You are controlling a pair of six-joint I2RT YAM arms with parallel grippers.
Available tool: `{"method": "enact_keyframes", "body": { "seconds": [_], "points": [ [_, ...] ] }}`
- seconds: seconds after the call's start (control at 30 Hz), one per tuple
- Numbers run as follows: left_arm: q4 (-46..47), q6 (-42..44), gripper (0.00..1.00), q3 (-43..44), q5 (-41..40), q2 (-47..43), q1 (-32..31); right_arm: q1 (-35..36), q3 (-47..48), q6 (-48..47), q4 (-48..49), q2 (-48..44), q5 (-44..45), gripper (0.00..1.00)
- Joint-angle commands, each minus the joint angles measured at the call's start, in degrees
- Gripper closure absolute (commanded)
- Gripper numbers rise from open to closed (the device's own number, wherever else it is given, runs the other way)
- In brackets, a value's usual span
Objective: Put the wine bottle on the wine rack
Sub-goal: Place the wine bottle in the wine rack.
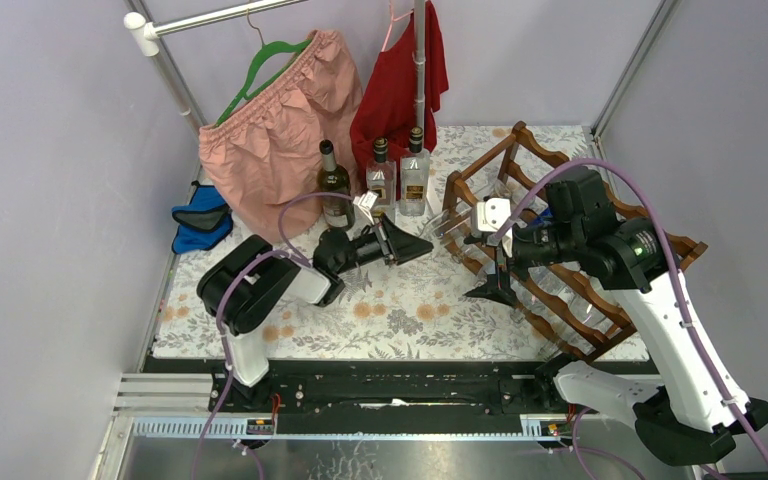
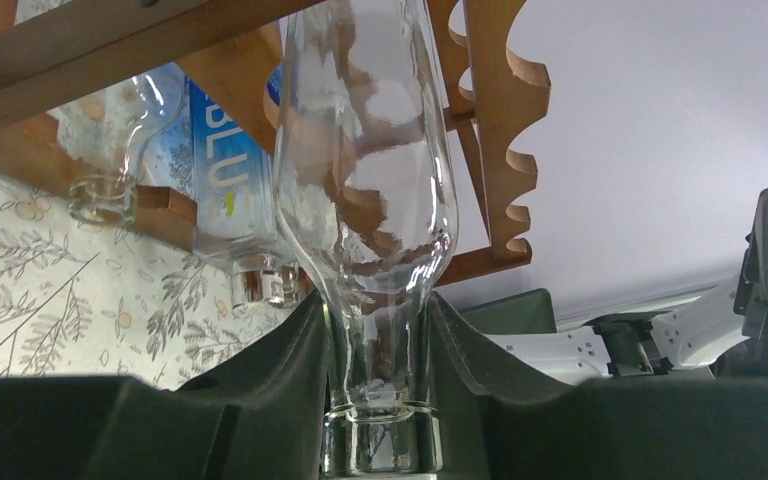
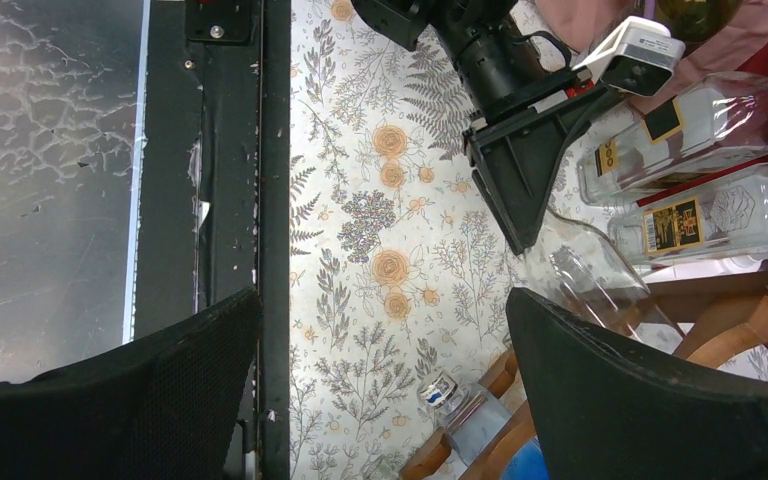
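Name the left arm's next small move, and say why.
Probably ease the wine bottle further into the wine rack: the left claw is shut on its neck, and its body is only at the scalloped rails, not visibly resting there.

Top view: high over the near edge, takes in the whole table point(image 1: 400, 310). Left wrist: low, close, facing the wine rack point(image 2: 505, 100). Right wrist: looking down; rack shared by all.

The surface point(image 1: 390, 315) is free along its near edge. Three upright bottles point(image 1: 381, 180) block the back, and the wine rack point(image 1: 538, 147) fills the right side.
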Motion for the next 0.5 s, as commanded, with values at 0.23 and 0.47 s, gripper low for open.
{"method": "enact_keyframes", "body": {
  "seconds": [0.23, 0.47],
  "points": [
    [4.6, 3.6, 1.00, 9.6, -6.0, 3.4, -3.4, -0.9, 0.1, 0.9, 1.1, -1.0, -0.5, 0.00],
    [1.5, 5.4, 1.00, 11.9, -9.0, 5.1, -4.7, -1.1, -0.1, 0.8, 1.2, -1.0, -1.1, 0.00]
  ]
}}
